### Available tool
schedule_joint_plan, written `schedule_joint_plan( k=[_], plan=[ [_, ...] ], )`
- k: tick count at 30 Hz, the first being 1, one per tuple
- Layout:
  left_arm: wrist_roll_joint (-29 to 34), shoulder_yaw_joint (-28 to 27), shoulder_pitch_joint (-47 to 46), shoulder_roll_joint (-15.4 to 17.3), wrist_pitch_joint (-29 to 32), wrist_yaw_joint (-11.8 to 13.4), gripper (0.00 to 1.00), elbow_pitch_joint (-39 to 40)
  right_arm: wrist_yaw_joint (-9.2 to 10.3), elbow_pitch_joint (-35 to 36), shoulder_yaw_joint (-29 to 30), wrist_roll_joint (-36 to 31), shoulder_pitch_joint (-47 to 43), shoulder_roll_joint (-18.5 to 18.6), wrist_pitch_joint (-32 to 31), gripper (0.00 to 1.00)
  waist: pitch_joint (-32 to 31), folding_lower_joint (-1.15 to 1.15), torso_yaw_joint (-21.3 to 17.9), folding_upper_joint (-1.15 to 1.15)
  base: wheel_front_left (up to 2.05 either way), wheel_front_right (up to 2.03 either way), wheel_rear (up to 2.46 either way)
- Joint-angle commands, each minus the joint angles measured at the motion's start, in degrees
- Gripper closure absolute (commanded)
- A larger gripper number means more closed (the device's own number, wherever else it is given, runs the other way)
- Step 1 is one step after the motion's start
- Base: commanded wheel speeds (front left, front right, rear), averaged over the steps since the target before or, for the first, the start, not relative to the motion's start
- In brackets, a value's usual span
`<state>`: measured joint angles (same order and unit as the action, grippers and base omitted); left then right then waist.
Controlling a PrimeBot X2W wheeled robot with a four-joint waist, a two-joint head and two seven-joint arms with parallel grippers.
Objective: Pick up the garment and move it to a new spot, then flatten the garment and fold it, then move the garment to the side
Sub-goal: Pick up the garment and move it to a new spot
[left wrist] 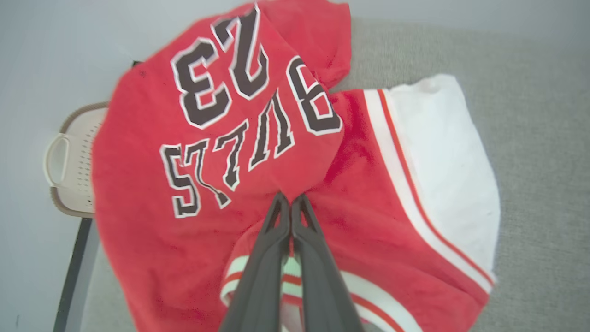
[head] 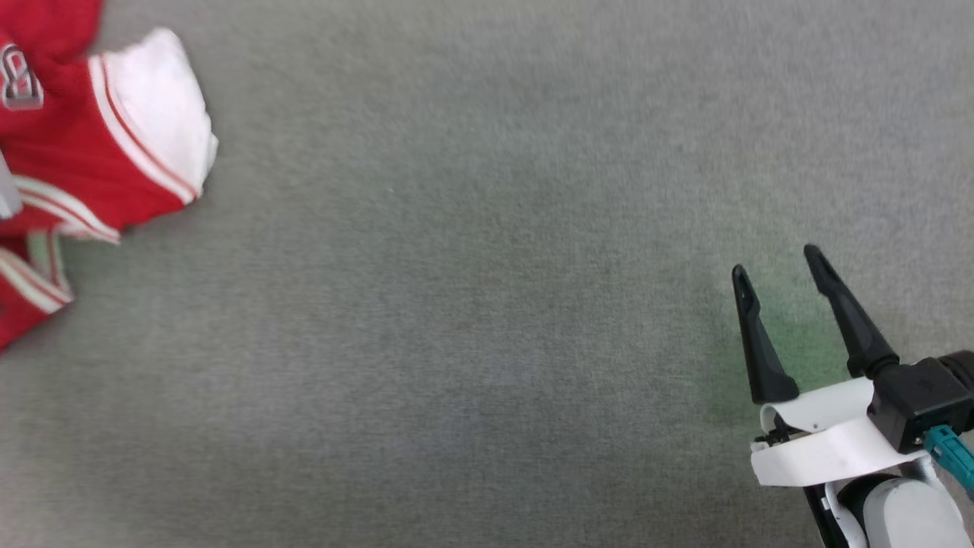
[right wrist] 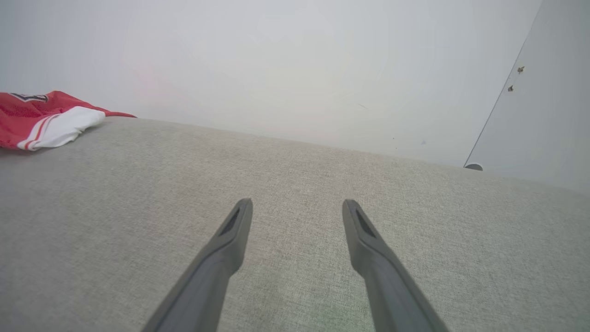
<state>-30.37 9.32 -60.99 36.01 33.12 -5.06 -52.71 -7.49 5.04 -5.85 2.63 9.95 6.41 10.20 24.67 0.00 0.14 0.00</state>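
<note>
The garment (left wrist: 152, 184) lies bunched at the left edge of the grey padded surface (head: 472, 304). The left wrist view reveals its lettering, a cream basket (left wrist: 76, 152) behind it, and the left gripper (left wrist: 290, 198) clenched on a red fold. The right gripper (head: 775, 261) hovers over the surface's right side, fingers spread.

The garment (left wrist: 364, 203) was soft, fuzzy cloth, matt. Grey surface (head: 487, 342): coarse woven fabric, matt. On the right gripper (head: 775, 260), fingers (head: 848, 312) were dark matt plastic. Cream basket (left wrist: 78, 152): smooth perforated plastic.

Head straight down; left wrist close over garment (left wrist: 138, 253); right wrist low, far.
</note>
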Motion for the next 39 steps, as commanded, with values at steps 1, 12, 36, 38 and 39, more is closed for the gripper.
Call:
schedule_joint_plan(
  k=[1,12,36,38,39],
  plan=[
    [1.1,0.6,-1.0,0.3,-1.8,-0.4,1.0,0.2,0.0,-0.7,0.3,0.4,-0.9,-0.3,0.5,0.0,-5.0,0.0,2.6,0.0,0.0,0.0,0.0],
    [4.2,4.9,-6.0,0.0,-13.8,-2.0,1.0,1.9,0.0,-4.8,0.2,1.6,-4.7,-1.6,1.6,0.0,-17.6,0.0,6.1,0.0,0.0,0.0,0.0],
    [1.1,12.0,-3.8,-5.9,-11.8,-0.8,1.0,17.5,0.0,-3.4,8.3,0.3,-9.6,-2.4,1.1,0.0,-26.7,0.0,2.8,0.0,0.0,0.0,0.0],
    [0.6,12.4,-2.6,-6.3,-10.5,-0.4,1.0,20.0,0.0,-2.9,9.6,-0.1,-9.8,-2.3,0.9,0.0,-26.6,0.0,1.7,0.0,0.0,0.0,0.0],
    [0.0,12.4,-2.0,-6.9,-9.8,-0.2,1.0,21.3,0.0,-2.8,10.4,-0.3,-9.9,-2.4,0.7,0.0,-26.5,0.0,1.1,0.0,0.0,0.0,0.0]
  ],
)
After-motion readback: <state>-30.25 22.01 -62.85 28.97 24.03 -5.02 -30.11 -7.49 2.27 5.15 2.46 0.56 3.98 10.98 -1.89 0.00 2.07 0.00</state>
